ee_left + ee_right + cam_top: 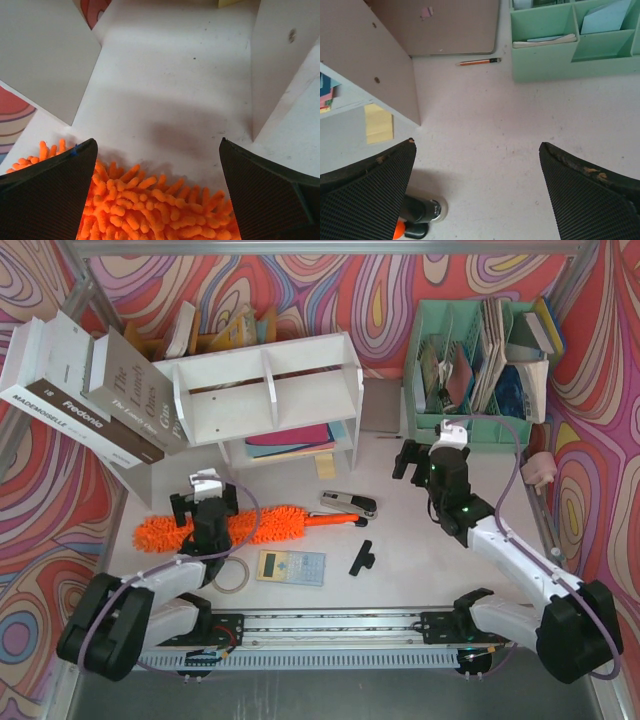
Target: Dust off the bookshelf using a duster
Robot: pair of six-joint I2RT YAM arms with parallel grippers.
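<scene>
The white bookshelf (265,390) stands at the back centre, with coloured folders in its lower tier. The orange fluffy duster (262,524) lies on the table in front of it, its handle (330,520) pointing right. My left gripper (205,502) is open over the duster's left part. In the left wrist view the gripper (157,142) has its jaws wide apart, with the orange fluff (160,205) between them. My right gripper (420,455) is open and empty, right of the shelf. In the right wrist view it (477,143) is above bare table, with the shelf's side panel (385,65) at the left.
Large books (90,390) lean at the back left. A mint-green organizer (480,350) stands at the back right. A stapler (348,503), calculator (290,567), tape ring (232,575) and black clip (362,558) lie near the duster. A pencil (480,62) lies behind the right gripper.
</scene>
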